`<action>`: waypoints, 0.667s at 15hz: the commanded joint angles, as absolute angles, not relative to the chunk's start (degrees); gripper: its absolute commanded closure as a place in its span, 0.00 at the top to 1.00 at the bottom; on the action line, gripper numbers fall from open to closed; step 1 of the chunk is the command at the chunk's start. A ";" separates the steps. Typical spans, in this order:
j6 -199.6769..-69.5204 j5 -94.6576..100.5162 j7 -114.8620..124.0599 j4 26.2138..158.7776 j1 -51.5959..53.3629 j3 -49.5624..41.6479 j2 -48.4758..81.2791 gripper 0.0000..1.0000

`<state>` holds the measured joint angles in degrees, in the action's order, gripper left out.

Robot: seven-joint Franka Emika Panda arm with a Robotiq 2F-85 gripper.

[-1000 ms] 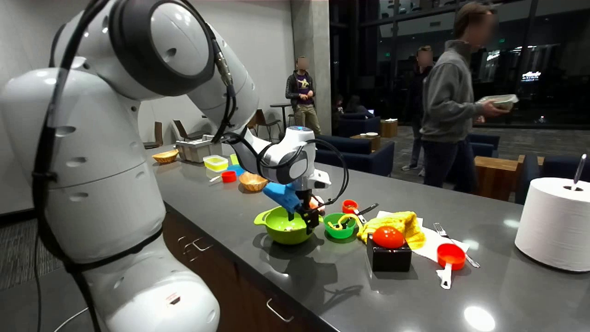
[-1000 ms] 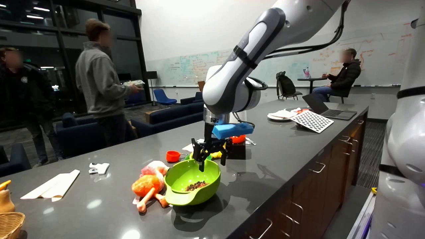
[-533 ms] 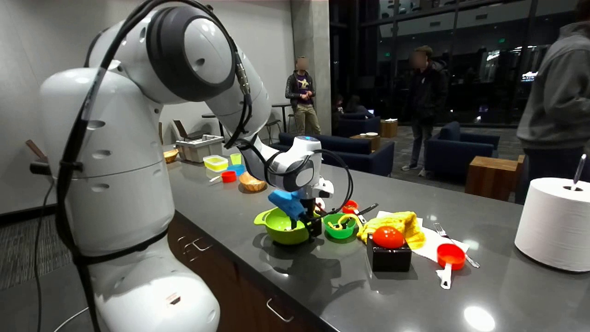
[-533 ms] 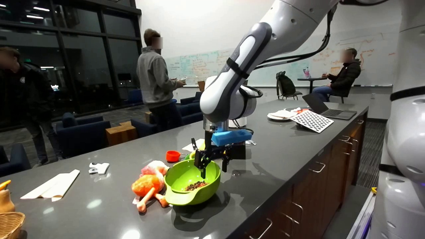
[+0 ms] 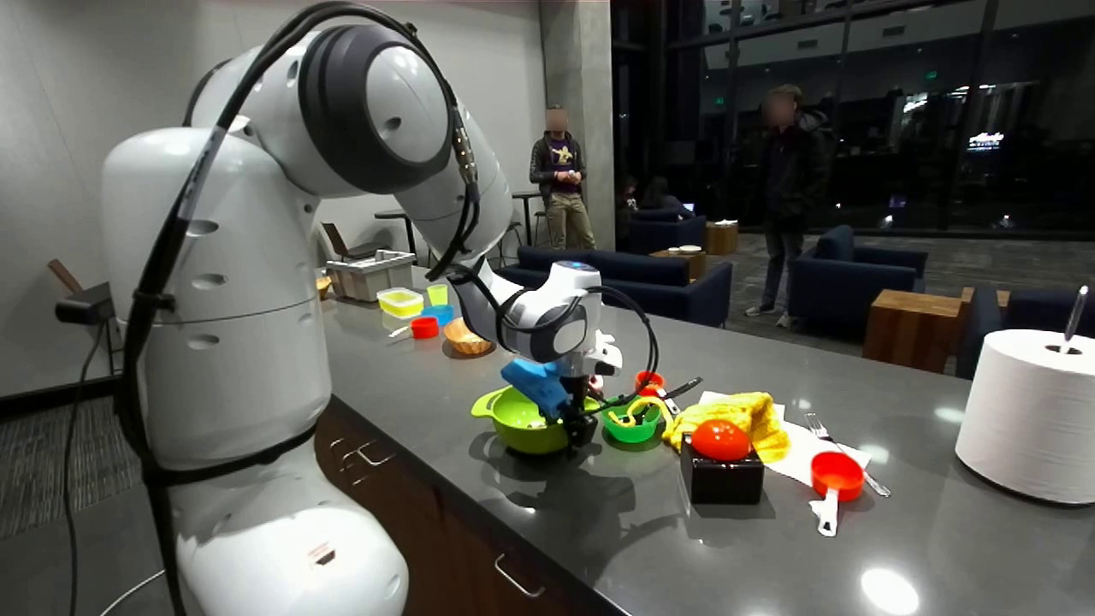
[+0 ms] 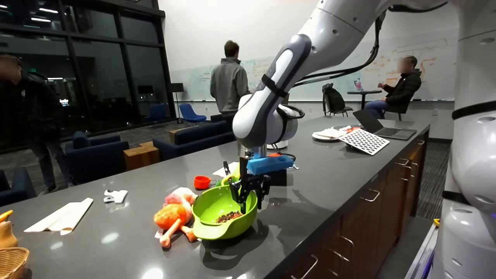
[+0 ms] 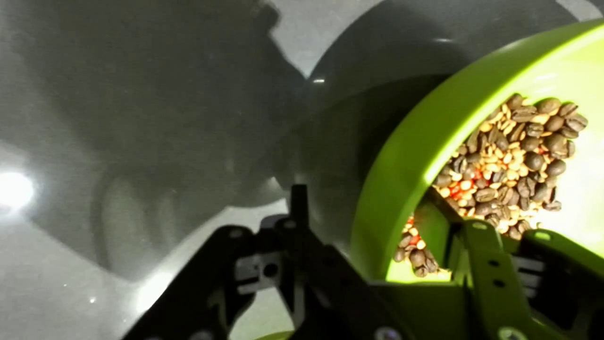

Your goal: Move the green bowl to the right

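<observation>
The green bowl (image 6: 245, 225) is wide and lime-green and stands upright on the grey counter. It shows in an exterior view (image 5: 529, 438) and in the wrist view (image 7: 401, 174). Dark beans and pale and red grains (image 7: 514, 160) lie in it. My gripper (image 6: 252, 206) is lowered over the bowl's rim; it also shows in the wrist view (image 7: 367, 200). One finger (image 7: 299, 208) is outside the wall and the other is inside, above the beans. The fingers stand apart, with gaps between them and the wall. In an exterior view (image 5: 575, 438) the gripper hides part of the rim.
A plush toy (image 6: 172, 215) lies close beside the bowl. A small darker green bowl (image 5: 631, 425) stands near the gripper. A red measuring cup (image 5: 650, 384), yellow cloth (image 5: 753, 419) and black box (image 5: 723, 479) are farther along. The counter's edge runs close by the bowl.
My gripper has moved down until its fingers straddle the bowl's rim, and the fingers have come somewhat closer together. The bowl has not moved. A person in the background has walked off.
</observation>
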<state>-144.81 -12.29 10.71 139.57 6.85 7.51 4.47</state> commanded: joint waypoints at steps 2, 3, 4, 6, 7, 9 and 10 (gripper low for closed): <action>-145.48 -11.98 11.57 139.44 7.26 7.51 4.86 0.21; -145.29 -11.90 11.61 139.40 7.29 7.51 4.86 0.14; -145.28 -11.76 11.72 139.44 7.33 7.52 4.93 0.06; -145.33 -11.61 11.88 139.04 7.34 7.51 4.87 0.02; -145.35 -11.52 11.87 139.03 7.32 7.49 4.91 0.04; -145.07 -11.12 12.15 138.91 7.38 7.46 4.76 0.05; -144.87 -10.96 12.27 138.91 7.43 7.47 4.52 0.04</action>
